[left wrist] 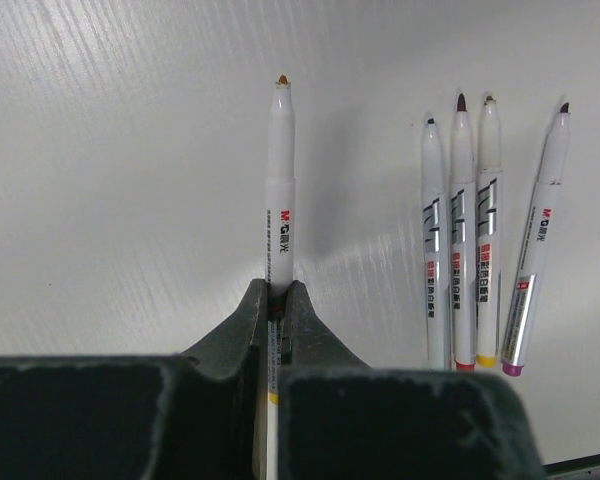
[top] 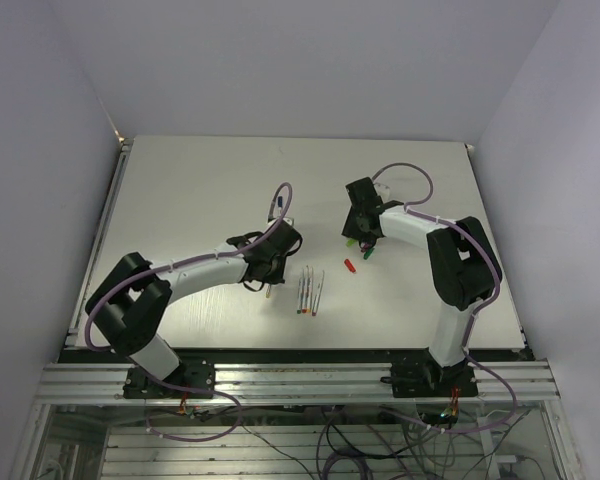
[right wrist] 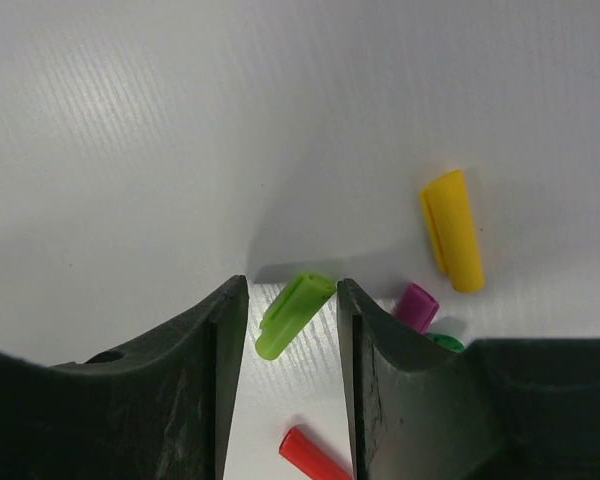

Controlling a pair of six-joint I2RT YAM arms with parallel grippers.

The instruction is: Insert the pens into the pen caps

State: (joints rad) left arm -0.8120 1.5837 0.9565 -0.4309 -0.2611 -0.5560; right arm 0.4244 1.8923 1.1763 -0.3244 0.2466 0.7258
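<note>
Clamping an orange-tipped pen (left wrist: 280,190) by its barrel, the left gripper (left wrist: 277,290) sat fully closed, four more pens (left wrist: 477,240) lying just right. The right gripper (right wrist: 292,290) stood part-open astride a lime-green cap (right wrist: 294,314), apparently not squeezing it.

Bright, even light falls on the white surface (top: 200,190). Shadows are soft and faint. Wrist close-ups are sharp.

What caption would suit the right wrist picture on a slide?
Open jaws flank a light-green cap on the white table, with a yellow cap, purple cap and red cap nearby.
</note>
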